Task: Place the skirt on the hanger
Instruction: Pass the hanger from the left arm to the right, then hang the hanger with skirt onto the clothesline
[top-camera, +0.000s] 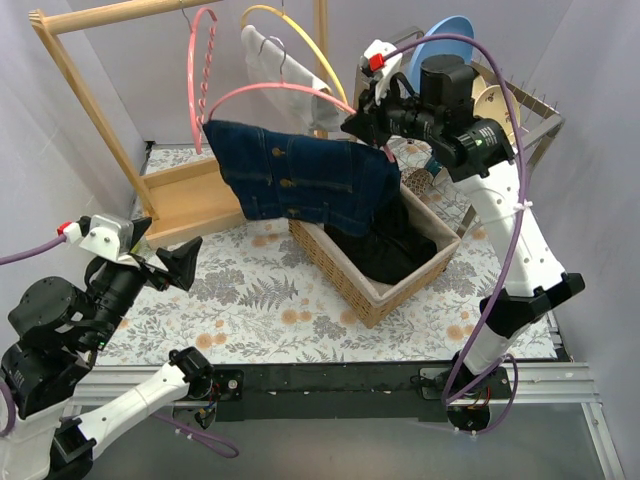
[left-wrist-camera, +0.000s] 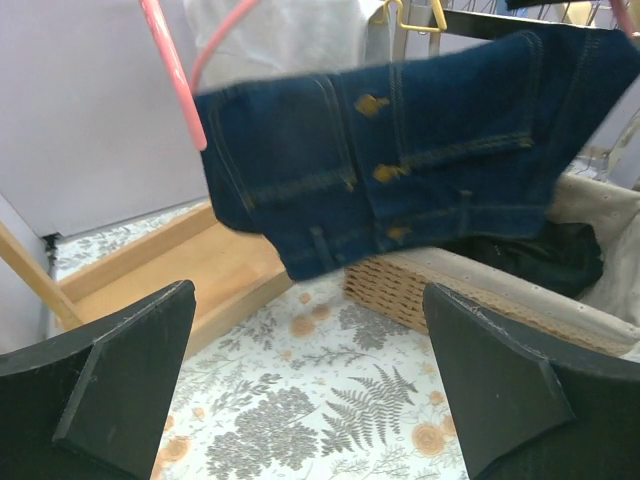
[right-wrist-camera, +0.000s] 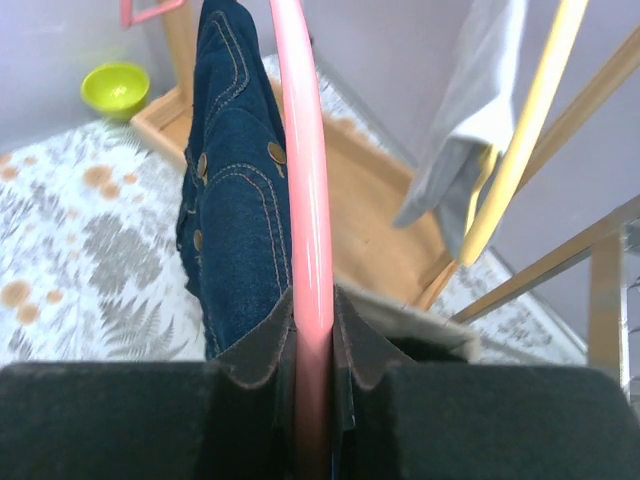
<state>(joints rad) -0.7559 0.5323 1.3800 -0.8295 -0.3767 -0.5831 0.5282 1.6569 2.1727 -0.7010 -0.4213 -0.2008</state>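
You're clamping the pink hanger (top-camera: 262, 92) with your right gripper (top-camera: 362, 118). In the right wrist view the gripper (right-wrist-camera: 313, 345) has both pads pressing tight on the pink tube (right-wrist-camera: 305, 180). The denim skirt (top-camera: 300, 180) is hanging over that hanger in mid-air. It's hanging above the far left corner of the wicker basket (top-camera: 340, 275), just in front of the wooden rack (top-camera: 190, 200). From the right wrist the skirt (right-wrist-camera: 235, 220) is falling down the left side of the tube, its brass buttons facing the camera.

Your left gripper (top-camera: 180, 262) is hovering high over the floral table (top-camera: 250, 300), well apart from the skirt. Its fingers are standing wide with nothing between them. From the left wrist, that gripper (left-wrist-camera: 308, 290) is looking at the skirt (left-wrist-camera: 400, 160), button placket showing, with the hanger (left-wrist-camera: 170, 60) at its upper left corner.

Dark clothes (top-camera: 395, 245) are lying in the basket. A white garment (top-camera: 275, 65) is hanging on a yellow hanger (top-camera: 300, 40) behind. A green bowl (right-wrist-camera: 115, 85) is sitting at the left side.
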